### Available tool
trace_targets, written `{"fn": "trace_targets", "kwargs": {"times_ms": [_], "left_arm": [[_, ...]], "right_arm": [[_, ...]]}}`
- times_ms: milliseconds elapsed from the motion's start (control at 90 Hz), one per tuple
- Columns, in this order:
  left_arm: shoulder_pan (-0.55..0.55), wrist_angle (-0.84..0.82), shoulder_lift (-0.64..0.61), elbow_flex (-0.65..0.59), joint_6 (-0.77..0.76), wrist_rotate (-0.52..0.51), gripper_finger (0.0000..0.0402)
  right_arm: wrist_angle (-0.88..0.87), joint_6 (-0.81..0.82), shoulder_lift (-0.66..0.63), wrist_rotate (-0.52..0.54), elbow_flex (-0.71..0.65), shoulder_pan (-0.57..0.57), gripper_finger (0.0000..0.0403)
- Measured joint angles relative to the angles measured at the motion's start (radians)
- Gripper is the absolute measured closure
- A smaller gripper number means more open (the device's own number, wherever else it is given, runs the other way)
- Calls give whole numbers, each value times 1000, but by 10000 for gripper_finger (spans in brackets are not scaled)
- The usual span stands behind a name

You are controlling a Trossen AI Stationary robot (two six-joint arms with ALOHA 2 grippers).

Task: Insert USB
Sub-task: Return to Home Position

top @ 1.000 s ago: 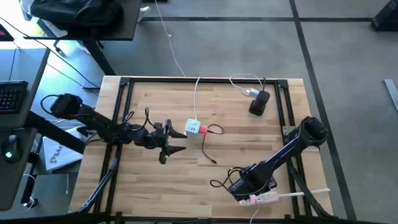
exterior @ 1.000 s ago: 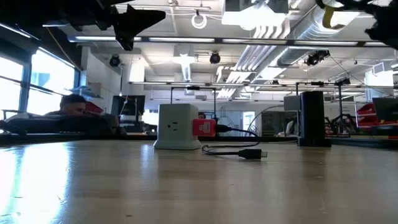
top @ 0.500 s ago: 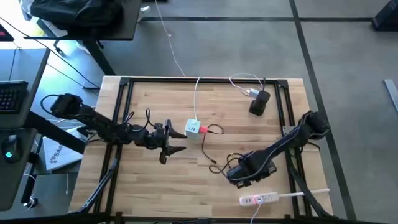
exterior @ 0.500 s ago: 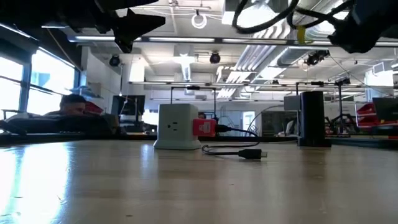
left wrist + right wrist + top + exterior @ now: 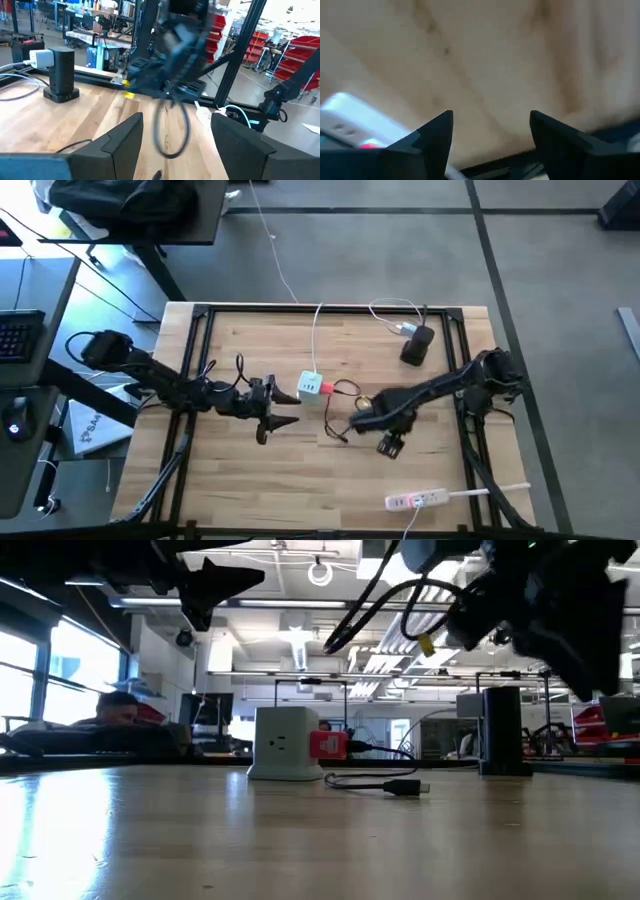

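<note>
The white charger cube (image 5: 310, 385) stands mid-table. The USB (image 5: 326, 389), a small red plug, sticks out of the cube's right side, clear of the tabletop (image 5: 327, 745). Its thin black cable (image 5: 345, 390) loops away and ends in a black plug lying flat on the table (image 5: 405, 787). My left gripper (image 5: 292, 407) hovers open just left of the cube, fingers pointing toward it. My right gripper (image 5: 388, 446) hangs open above the table, to the right of the cable's free end, blurred in the low view (image 5: 540, 600). Its wrist view shows bare wood between the fingers (image 5: 490, 135).
A black cylinder (image 5: 416, 346) with a white-cabled plug (image 5: 404, 330) stands far right. A white power strip (image 5: 417, 500) lies at the near right edge. The cube's white cord (image 5: 315, 340) runs to the far edge. Black frame rails (image 5: 200, 360) line the table's sides. A person (image 5: 120, 712) sits beyond the table.
My right gripper has swung from above the power strip at the near right edge toward the table's middle, ending close to the black cable's free end. The cube, the USB and the cable have stayed put.
</note>
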Motion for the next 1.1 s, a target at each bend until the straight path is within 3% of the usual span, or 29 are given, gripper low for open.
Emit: {"fn": "trace_targets", "kwargs": {"times_ms": [333, 433, 578, 789, 1100], "left_arm": [[0, 0, 0, 0, 0, 0, 190], [0, 0, 0, 0, 0, 0, 190], [0, 0, 0, 0, 0, 0, 190], [0, 0, 0, 0, 0, 0, 190], [0, -1, 0, 0, 0, 0, 190]], "right_arm": [[59, -696, 0, 429, 0, -176, 171], [78, -852, 0, 488, 0, -233, 171], [76, -932, 0, 432, 0, -333, 171], [138, -868, -47, 183, 0, -477, 171], [325, -841, -405, 75, -4, -506, 171]]}}
